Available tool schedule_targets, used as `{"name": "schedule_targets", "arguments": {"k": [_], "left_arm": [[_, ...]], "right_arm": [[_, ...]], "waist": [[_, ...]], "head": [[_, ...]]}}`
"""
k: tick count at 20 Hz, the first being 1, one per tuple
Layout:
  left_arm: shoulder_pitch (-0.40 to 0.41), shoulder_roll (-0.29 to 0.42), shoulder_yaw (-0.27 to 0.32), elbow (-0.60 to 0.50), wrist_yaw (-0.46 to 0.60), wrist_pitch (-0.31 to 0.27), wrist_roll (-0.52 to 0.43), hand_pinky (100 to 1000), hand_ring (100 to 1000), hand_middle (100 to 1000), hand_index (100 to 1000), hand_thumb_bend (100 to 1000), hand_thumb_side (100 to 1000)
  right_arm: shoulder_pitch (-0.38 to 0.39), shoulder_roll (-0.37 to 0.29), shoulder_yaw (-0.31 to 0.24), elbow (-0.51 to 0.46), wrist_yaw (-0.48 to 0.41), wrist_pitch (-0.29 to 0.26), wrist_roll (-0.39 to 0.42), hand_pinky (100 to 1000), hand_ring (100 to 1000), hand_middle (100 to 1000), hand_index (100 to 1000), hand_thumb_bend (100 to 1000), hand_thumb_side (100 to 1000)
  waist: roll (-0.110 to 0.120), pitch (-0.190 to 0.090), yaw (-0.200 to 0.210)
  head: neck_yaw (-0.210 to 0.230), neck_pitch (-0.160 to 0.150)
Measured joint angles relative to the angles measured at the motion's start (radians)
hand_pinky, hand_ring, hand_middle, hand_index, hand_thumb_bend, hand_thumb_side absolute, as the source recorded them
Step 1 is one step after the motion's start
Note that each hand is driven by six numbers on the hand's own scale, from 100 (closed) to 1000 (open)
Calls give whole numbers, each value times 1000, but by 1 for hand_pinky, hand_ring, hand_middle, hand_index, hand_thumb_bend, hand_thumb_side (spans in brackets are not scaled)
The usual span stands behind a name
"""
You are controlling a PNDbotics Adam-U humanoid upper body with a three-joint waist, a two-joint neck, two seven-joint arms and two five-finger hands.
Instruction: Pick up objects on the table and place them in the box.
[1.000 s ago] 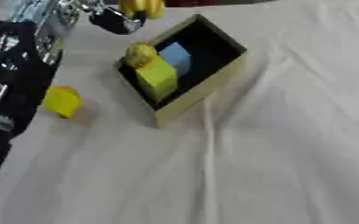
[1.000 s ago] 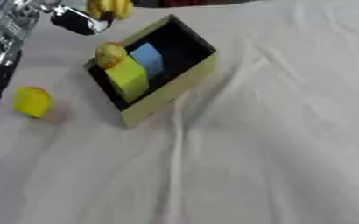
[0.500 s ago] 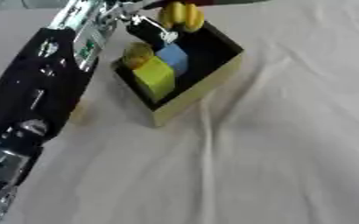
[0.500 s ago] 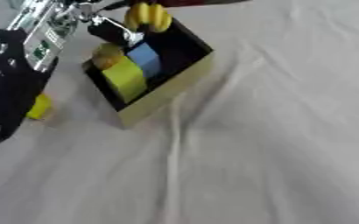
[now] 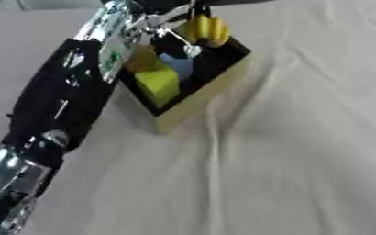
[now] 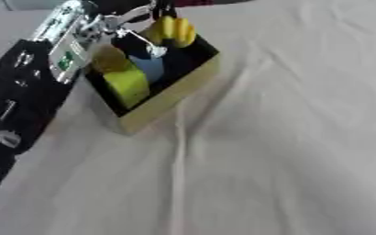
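Observation:
A shallow box (image 5: 201, 102) with yellow walls and a dark inside stands askew on the white cloth at the upper middle. Inside lie a yellow block (image 5: 159, 86), a pale blue block (image 5: 178, 66) and an orange-yellow lump (image 5: 142, 59). My left hand (image 5: 161, 25) reaches in from the left and hangs over the box's far corner. Its fingers are curled on a round, ridged yellow piece (image 5: 206, 30), which sits just above the far rim. My right hand shows in neither view.
My black and silver left forearm (image 5: 67, 98) runs from the lower left corner up to the box and hides the cloth to the box's left. Creased white cloth (image 5: 287, 160) covers the table to the right and in front.
My left arm has stretched rightward, carrying the yellow piece from beyond the box's far rim to over its far corner. The arm now covers a small yellow thing left of the box.

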Motion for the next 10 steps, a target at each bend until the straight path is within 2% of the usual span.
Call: {"name": "schedule_targets", "arguments": {"k": [5,10], "left_arm": [[2,-1,9,24,-46,-2,16,817,783,761,899,616,355],[2,-1,11,23,-71,-5,18,847,845,825,945,752,410]], "right_arm": [[1,1,0,0,0,2,2,857,789,596,739,100,469],[4,1,0,0,0,3,4,857,789,596,739,100,470]], "waist": [[3,2,3],[3,2,6]], "head": [[0,0],[0,0]]}}
